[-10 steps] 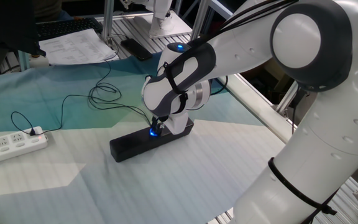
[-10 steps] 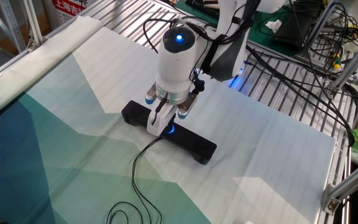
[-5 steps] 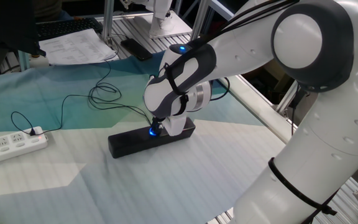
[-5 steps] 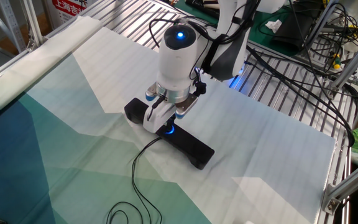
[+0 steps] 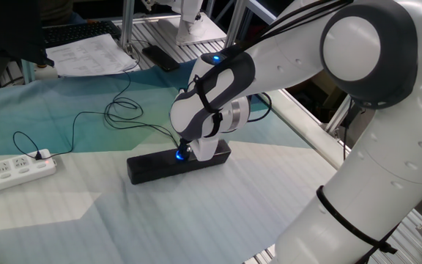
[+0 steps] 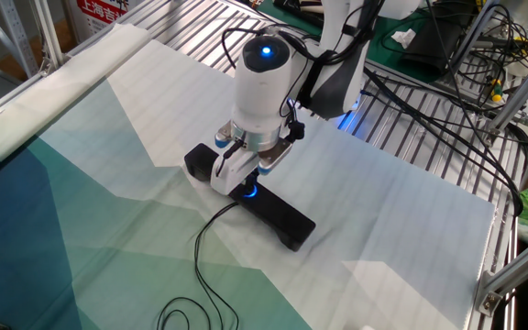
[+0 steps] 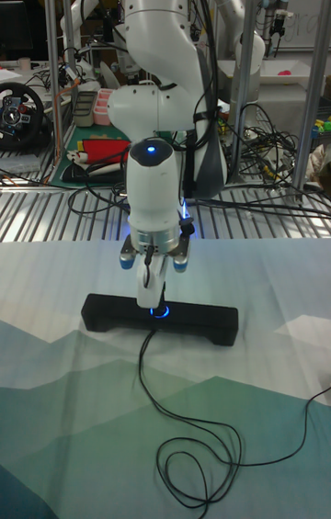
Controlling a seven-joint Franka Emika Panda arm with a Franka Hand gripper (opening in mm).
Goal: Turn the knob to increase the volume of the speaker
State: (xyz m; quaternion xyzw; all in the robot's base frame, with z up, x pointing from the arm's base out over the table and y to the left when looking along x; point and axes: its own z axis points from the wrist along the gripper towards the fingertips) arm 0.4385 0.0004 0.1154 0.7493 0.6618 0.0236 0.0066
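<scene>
The speaker (image 5: pixel 152 166) is a long black bar lying on the pale cloth, also seen from the other side (image 6: pixel 287 220) and face-on in the tall view (image 7: pixel 110 311). Its knob (image 5: pixel 179 155) glows blue at mid-length (image 6: pixel 249 191) (image 7: pixel 160 313). My gripper (image 5: pixel 184 149) comes down from above with its black fingers (image 6: pixel 228 170) closed together on the knob (image 7: pixel 156 297). The fingertips hide most of the dial; only its blue ring shows.
A thin black cable (image 7: pixel 198 459) runs from the speaker's middle and coils on the cloth (image 5: pixel 123 110). A white power strip (image 5: pixel 13 170) lies at the left edge. Papers (image 5: pixel 90 53) and metal rails (image 6: pixel 411 137) lie beyond the cloth.
The gripper's wrist has turned a little on the knob, and the whole speaker bar has pivoted slightly on the cloth with it.
</scene>
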